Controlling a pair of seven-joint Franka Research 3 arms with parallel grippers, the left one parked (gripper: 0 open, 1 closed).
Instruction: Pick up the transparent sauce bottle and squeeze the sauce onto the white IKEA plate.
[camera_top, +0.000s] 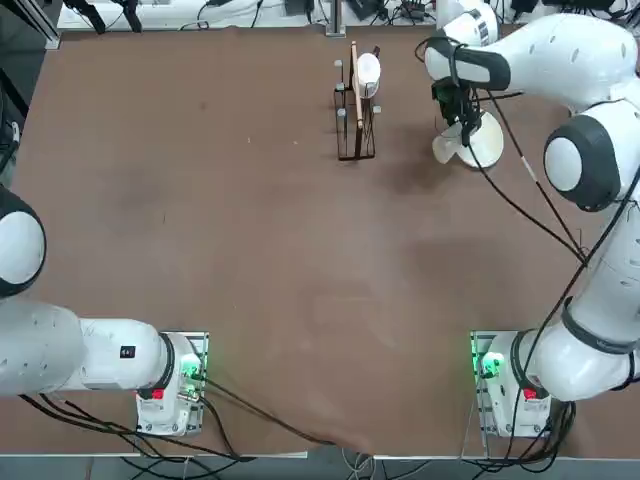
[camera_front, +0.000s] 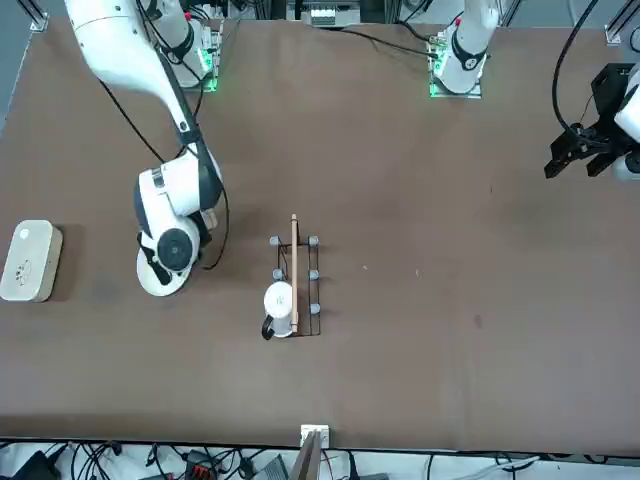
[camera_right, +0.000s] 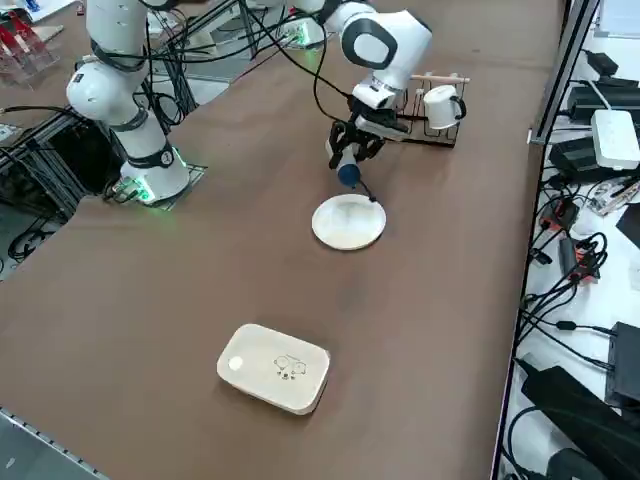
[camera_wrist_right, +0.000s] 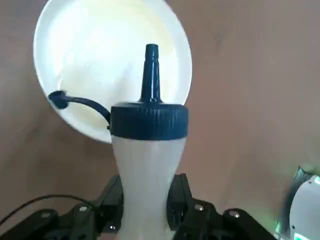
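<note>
White plate (camera_wrist_right: 100, 55), one bottle (camera_wrist_right: 147, 165), one tool (camera_wrist_right: 145, 205)

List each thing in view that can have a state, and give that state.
Right gripper: shut on the sauce bottle, above the plate.
Sauce bottle: held, nozzle tipped toward the plate, cap off and dangling.
White plate: flat on the table.
White mug: in the wire rack.

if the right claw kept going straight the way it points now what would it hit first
Probably the white IKEA plate: the right claw, shut on the transparent sauce bottle, aims its nozzle at it. Depth is unclear.
</note>
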